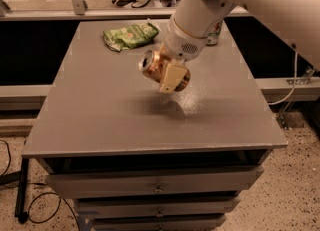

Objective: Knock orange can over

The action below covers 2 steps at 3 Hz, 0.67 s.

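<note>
Above the middle of the counter (100, 125) our pincer (169, 74) hung in the air, pinching the orange can (151, 66). One cream finger (173, 76) lay across the can's side. The can was clear of the surface and tipped almost flat, with its silver top turned toward the near left of the pincer. A soft shadow lay on the counter directly beneath it.

We judged that the can should end on its side, so the tilt was already right and only a clean set-down remained. We thought the pincer should sink straight down until the can's side met the bare surface below, and only then spread its fingers. Letting go from this height could make the can bounce or roll. A can on its side rolls easily, so we would have kept it low and well away from the edges.

Beyond the pincer and to its left lay the bag (131, 36), well apart from the can. Behind the arm, partly hidden, stood the white can (215, 31).

We could make out dark script on the orange can but could not read it. The bag's printing was also too faint to read.
</note>
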Each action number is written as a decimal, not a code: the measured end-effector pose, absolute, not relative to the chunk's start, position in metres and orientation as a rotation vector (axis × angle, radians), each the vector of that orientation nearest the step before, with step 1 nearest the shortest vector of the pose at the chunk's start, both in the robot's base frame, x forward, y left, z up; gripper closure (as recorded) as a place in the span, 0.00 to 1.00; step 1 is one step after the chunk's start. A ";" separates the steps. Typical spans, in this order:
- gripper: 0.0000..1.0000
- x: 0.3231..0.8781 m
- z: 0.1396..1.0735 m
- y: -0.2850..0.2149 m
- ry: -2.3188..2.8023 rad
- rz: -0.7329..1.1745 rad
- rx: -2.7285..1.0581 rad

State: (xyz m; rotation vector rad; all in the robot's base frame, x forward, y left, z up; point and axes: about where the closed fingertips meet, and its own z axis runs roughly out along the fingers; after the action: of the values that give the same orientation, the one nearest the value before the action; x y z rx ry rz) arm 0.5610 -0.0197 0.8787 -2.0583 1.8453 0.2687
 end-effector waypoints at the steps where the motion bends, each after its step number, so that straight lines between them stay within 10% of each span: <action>1: 0.83 0.553 0.853 -0.038 1.878 0.118 -2.275; 2: 0.59 0.549 0.843 -0.037 1.857 0.054 -2.373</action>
State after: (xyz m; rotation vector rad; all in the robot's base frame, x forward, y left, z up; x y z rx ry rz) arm 0.5494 -0.0374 0.8432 -2.3732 1.8571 0.0535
